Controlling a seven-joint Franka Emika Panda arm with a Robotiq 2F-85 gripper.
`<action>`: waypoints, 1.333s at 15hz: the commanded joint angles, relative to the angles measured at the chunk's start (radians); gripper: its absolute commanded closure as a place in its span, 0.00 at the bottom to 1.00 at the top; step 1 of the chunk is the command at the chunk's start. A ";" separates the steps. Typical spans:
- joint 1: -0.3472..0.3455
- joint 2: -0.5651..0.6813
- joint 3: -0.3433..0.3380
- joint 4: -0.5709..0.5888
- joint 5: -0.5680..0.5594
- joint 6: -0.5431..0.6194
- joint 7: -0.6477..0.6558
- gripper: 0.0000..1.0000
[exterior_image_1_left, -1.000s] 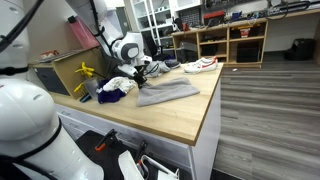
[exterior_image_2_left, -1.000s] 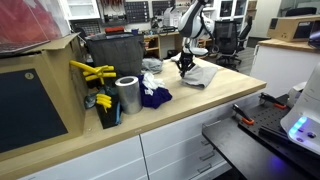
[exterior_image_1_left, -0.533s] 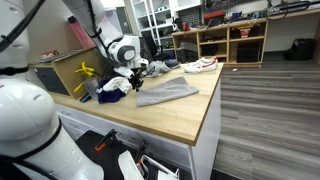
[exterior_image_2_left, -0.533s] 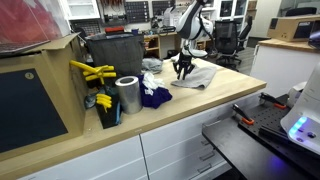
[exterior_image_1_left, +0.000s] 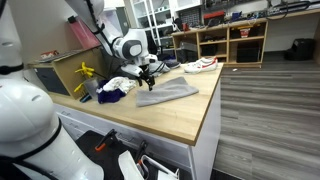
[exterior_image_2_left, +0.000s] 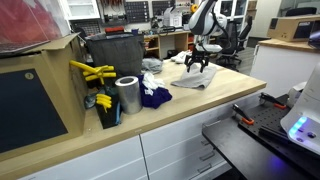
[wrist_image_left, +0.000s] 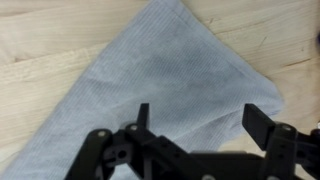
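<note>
My gripper (wrist_image_left: 200, 128) over the grey cloth (wrist_image_left: 170, 65)
Fingers spread wide, pinching nothing (bare wooden table (wrist_image_left: 40, 40) around); in the wrist view the cloth runs from seven o'clock to twelve.

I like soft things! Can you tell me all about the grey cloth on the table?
The cloth is plain light grey and looks like soft woven fabric. It lies spread nearly flat, with a few small wrinkles, on the wooden table. One corner points to the top of the wrist view. The gripper hovers just above it with its jaws open, holding nothing.
</note>
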 joint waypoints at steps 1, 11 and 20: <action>0.006 -0.055 -0.026 -0.067 -0.028 0.020 0.034 0.00; 0.080 0.036 -0.046 -0.078 -0.087 0.099 0.201 0.80; 0.118 0.091 -0.103 -0.098 -0.201 0.106 0.259 1.00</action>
